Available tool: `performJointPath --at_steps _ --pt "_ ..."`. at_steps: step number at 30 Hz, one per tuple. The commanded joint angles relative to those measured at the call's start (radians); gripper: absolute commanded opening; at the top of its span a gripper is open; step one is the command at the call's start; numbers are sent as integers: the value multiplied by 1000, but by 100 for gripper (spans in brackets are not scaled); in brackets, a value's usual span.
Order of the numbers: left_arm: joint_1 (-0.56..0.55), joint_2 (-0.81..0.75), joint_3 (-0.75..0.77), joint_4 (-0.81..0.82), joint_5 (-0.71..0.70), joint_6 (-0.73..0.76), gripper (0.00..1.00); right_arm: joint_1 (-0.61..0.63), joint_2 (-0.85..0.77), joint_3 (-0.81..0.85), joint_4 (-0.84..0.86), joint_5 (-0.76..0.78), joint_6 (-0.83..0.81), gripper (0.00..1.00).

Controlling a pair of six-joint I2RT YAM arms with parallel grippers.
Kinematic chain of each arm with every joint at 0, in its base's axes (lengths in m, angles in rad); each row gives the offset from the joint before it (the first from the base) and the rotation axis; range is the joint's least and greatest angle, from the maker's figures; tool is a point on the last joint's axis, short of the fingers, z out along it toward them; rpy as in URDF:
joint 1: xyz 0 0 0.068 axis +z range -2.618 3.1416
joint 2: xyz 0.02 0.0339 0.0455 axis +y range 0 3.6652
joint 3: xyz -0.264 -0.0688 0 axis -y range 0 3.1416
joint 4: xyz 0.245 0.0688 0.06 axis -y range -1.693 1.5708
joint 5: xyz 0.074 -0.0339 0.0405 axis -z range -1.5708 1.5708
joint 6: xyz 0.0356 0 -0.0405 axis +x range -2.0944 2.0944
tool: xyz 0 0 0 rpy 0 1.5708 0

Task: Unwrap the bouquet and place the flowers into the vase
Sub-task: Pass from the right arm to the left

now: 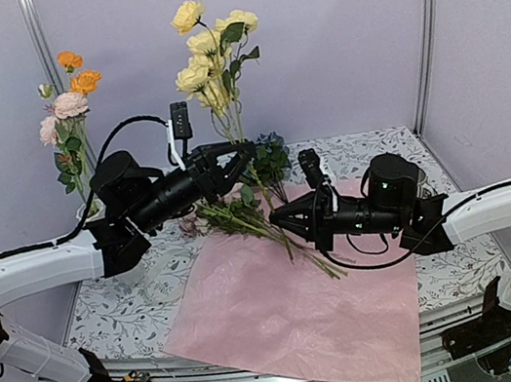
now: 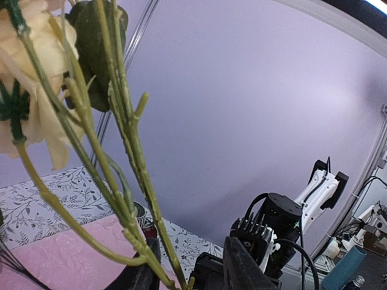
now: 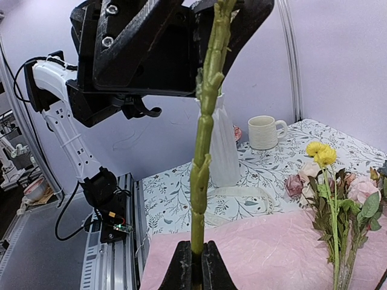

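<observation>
Lilac walls back the leaf-printed counter (image 1: 452,267), where a cream-rose stem (image 3: 202,181) stands upright, foot clamped in the right pincer (image 3: 196,254), the left pincer (image 1: 240,157) straddling it higher with jaws apart. The white ridged vase (image 3: 228,154) stands at far left, nearer the left arm.

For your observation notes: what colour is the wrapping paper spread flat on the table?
The wrapping paper is pale pink, seen best in the top external view.
</observation>
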Motion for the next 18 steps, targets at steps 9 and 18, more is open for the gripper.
performJointPath --at_steps 9,18 --pt "19 -36 -37 32 -18 -24 0 8 -1 21 23 9 -18 7" --pt "27 -93 -54 -61 -28 5 0 3 -89 -56 26 169 -19 72"
